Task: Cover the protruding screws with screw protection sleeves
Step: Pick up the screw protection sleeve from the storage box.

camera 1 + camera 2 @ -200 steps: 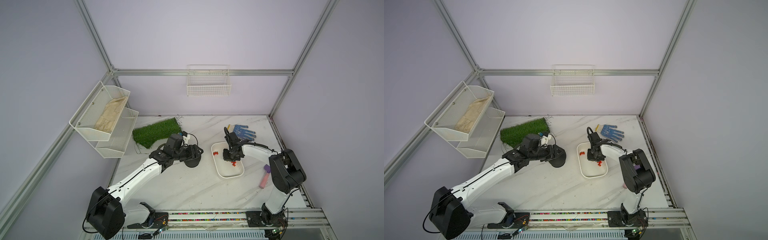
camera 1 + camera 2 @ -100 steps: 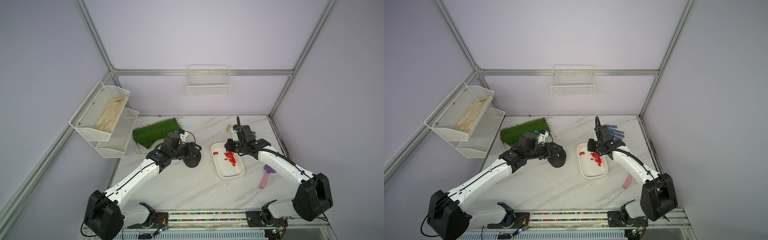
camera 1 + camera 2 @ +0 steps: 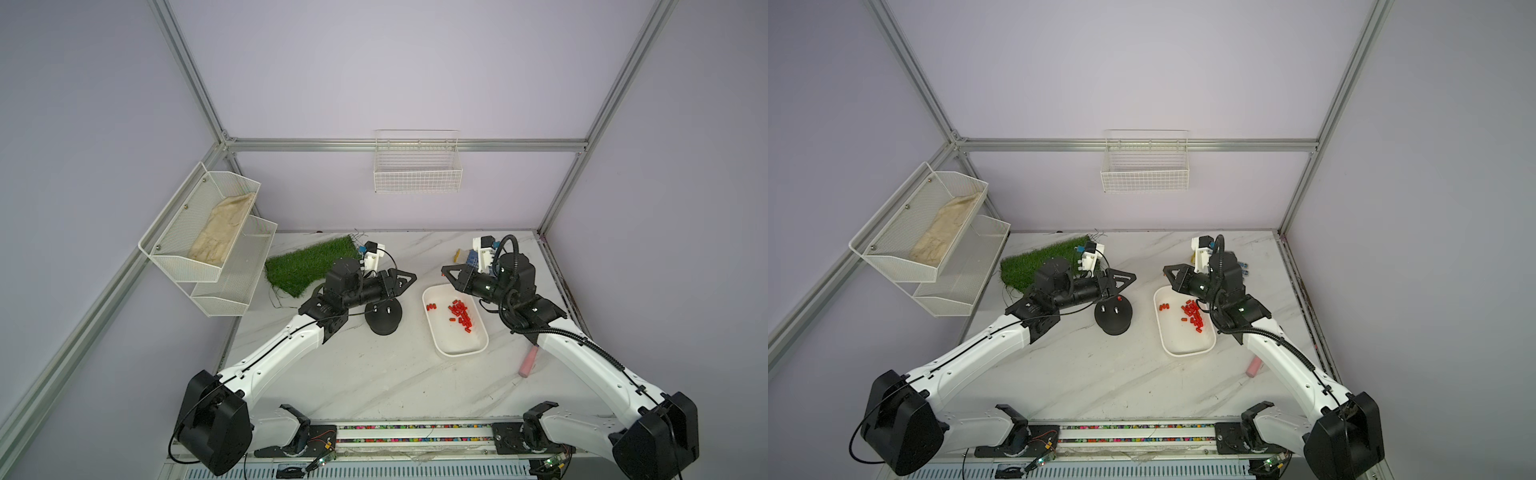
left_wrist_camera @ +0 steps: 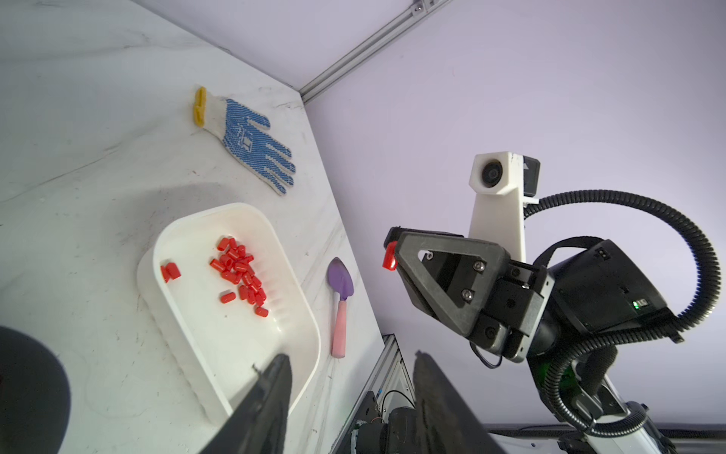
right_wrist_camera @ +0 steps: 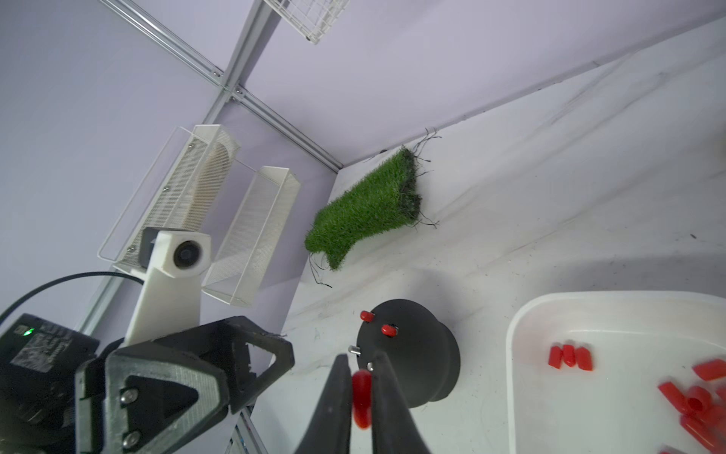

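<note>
The black dome base stands left of the white tray. Two of its protruding screws are bare; red screw protection sleeves cap two others. Loose sleeves lie piled in the tray. My right gripper is shut on one red sleeve, hovering above the tray's far left corner and pointing at the left gripper. My left gripper hovers just beyond the base, open, with nothing between its fingers.
A grass mat lies behind the left arm. A blue-dotted glove sits at the far right. A purple and pink trowel lies right of the tray. A mesh rack and a wire basket hang on the walls.
My right gripper has risen out of the tray with a sleeve and turned toward the left gripper. The left gripper has lifted off the base, swung right, and its jaws have narrowed.
</note>
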Tool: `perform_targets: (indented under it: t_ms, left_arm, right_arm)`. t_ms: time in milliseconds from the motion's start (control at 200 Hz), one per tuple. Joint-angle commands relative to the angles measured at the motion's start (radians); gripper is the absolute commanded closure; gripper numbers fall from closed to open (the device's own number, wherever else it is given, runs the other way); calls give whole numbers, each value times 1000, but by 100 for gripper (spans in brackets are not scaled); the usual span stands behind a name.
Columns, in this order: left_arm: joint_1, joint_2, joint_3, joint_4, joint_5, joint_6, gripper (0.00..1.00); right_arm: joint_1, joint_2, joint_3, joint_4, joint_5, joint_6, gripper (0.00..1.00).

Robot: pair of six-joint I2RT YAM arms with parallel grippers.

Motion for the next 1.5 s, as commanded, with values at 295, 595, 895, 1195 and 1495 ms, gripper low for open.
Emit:
perform_targets:
  t_ms: [295,595,895,1195,1495]
  left_arm:
    - [-64,39,11,346,82,-31,60]
    - [-67,43,12,367,74,-30,59]
    - [-66,35,6,360,75,-26,67]
    - [-66,28,14,365,83,-21,82]
    - [-67,25,19,372,93,-20,95]
  right_arm:
    - [42,-26,-144,525,-119,279,85]
    - [81,-23,-173,597,-128,307,85]
    - [82,-16,-181,625,-134,326,85]
    - [83,-10,-185,634,-135,329,85]
    - [84,-6,-189,640,-136,331,85]
